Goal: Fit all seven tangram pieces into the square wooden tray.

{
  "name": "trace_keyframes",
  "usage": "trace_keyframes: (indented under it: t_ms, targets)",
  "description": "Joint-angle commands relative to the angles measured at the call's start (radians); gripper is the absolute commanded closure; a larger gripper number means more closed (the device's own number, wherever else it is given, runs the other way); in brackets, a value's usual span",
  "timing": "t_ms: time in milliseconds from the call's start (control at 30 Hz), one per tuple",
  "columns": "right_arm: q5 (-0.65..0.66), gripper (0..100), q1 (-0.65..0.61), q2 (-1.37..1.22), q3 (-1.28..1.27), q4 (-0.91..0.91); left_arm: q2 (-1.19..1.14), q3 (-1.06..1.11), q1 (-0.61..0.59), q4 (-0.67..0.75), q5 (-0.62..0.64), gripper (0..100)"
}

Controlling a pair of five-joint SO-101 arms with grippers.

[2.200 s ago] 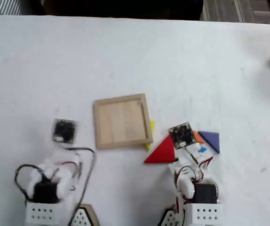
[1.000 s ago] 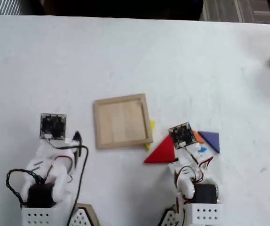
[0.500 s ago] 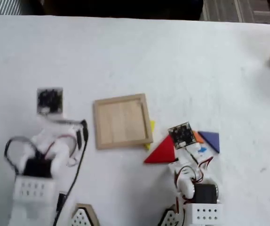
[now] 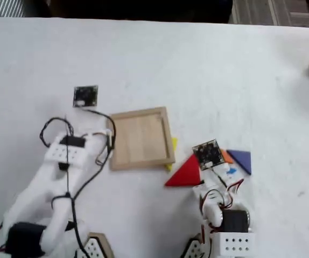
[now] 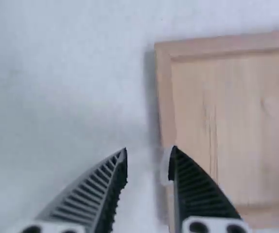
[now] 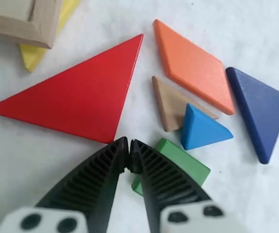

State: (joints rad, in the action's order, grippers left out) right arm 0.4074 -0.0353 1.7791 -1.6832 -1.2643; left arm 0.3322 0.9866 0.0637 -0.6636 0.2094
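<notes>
Flat, stiff, likely light red triangle (image 6: 81,97) is being judged grippable across its edges; right gripper (image 6: 130,146) is being held closed and empty, left gripper (image 5: 148,156) slightly parted, empty.

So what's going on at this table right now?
It's a tangram job with nothing placed yet. The wooden tray is empty. The left pincer sits open at the tray's rim. The right pincer hangs shut over the loose pieces, near the red triangle. A yellow piece pokes from under the tray.
</notes>
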Motion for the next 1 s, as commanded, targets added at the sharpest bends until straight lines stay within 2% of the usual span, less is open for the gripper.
trace_keyframes:
  t_ms: [0, 167, 267, 433, 633, 800, 867, 967]
  targets:
    - [-0.003, 98.1, 0.007, 0.012, -0.008, 0.001, -0.053, -0.083, 0.012, 0.057, 0.008, 84]
    - [-0.003, 98.1, 0.007, 0.012, -0.008, 0.001, -0.107, -0.118, 0.044, 0.044, 0.011, 84]
    - [-0.003, 98.1, 0.007, 0.012, -0.008, 0.001, -0.116, -0.120, 0.073, 0.011, 0.014, 80]
    - [-0.003, 98.1, 0.007, 0.012, -0.008, 0.001, -0.119, -0.072, 0.056, 0.011, 0.107, 74]
    - [-0.005, 98.1, 0.007, 0.012, -0.008, 0.001, -0.119, -0.018, -0.002, 0.008, 0.114, 79]
    - [-0.005, 98.1, 0.007, 0.012, -0.008, 0.001, -0.119, -0.018, -0.008, 0.005, 0.106, 91]
    - [-0.005, 98.1, 0.008, 0.012, -0.008, 0.001, -0.119, -0.018, -0.005, 0.005, 0.060, 98]
    - [-0.005, 98.1, 0.008, 0.012, -0.008, 0.001, -0.116, -0.014, -0.005, -0.009, -0.003, 97]
